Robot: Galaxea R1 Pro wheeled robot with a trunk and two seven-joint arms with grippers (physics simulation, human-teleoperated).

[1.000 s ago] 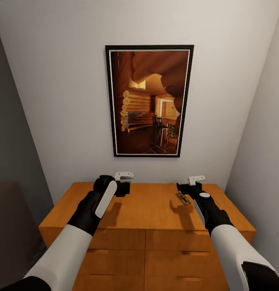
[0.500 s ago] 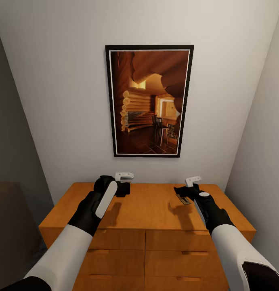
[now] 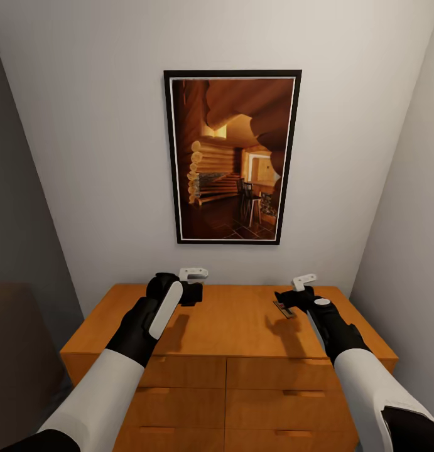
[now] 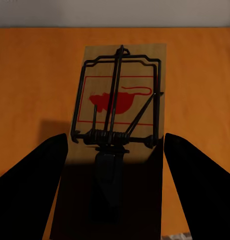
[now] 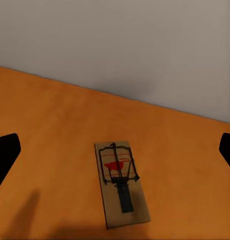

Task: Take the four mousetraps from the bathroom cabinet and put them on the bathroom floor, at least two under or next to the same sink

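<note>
Pale walls close in on a narrow nook with a framed cabin picture (image 3: 232, 157) hung above the cabinet (image 3: 229, 326); both arms reach over its orange top.

Left gripper (image 3: 190, 284) holds one trap (image 4: 117, 130) above the cabinet top; its wrist view shows the two dark fingers (image 4: 30, 175) closed on the board's long edges, gripping it; the trap lies flat between the jaws, its wire spring and red mouse print pointing away from them.

Right gripper (image 3: 299, 290) hangs over a second trap (image 5: 120, 182); its fingertips (image 5: 5, 152) stand far apart at the frame's edges, jaws open and empty; this trap lies flat ahead of the jaws, well apart from both, roughly midway between them; in the head view it shows as a small board (image 3: 283, 308) just beside the gripper.

Judged from this, the step in hand is the pickup from the cabinet top; one trap is already lifted, in the left gripper. Next, the left jaws probably need to stay closed and keep hold of their trap; the right needs to descend first. Thin flat boards could slip or skid under a shallow pinch.
</note>
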